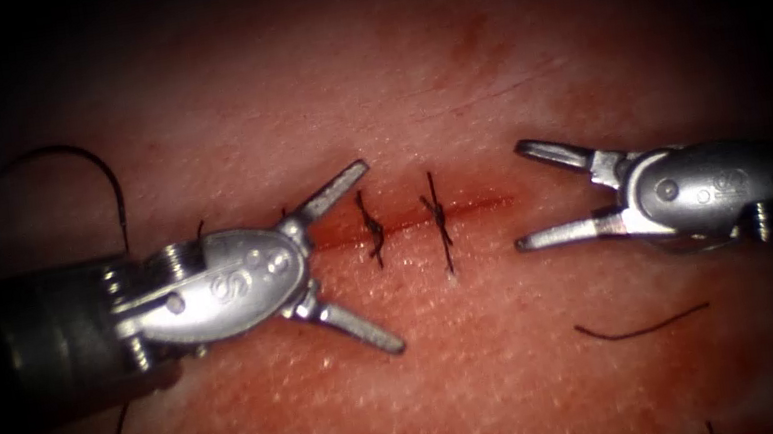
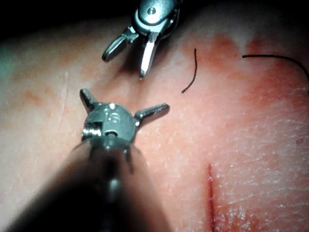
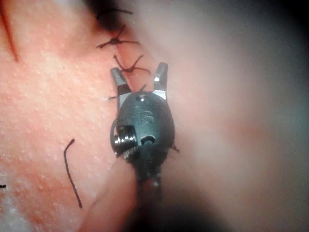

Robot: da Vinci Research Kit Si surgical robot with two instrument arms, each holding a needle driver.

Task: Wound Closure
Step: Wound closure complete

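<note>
Both tools empty, fingers spread: left tool [image 1: 353,262] at the cut's [image 1: 476,206] left end, right tool [image 1: 520,196] at its right, two knotted stitches [image 1: 406,222] between; curved needle seen above the left tool; judge keep tips off knots.

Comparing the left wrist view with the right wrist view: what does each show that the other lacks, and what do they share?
Left wrist view: the left claw, open and holding nothing, plus a long thread arc. Right wrist view: two tied stitches. Shared: the right claw, open and empty, and a loose cut end of thread lying on the tissue.
</note>
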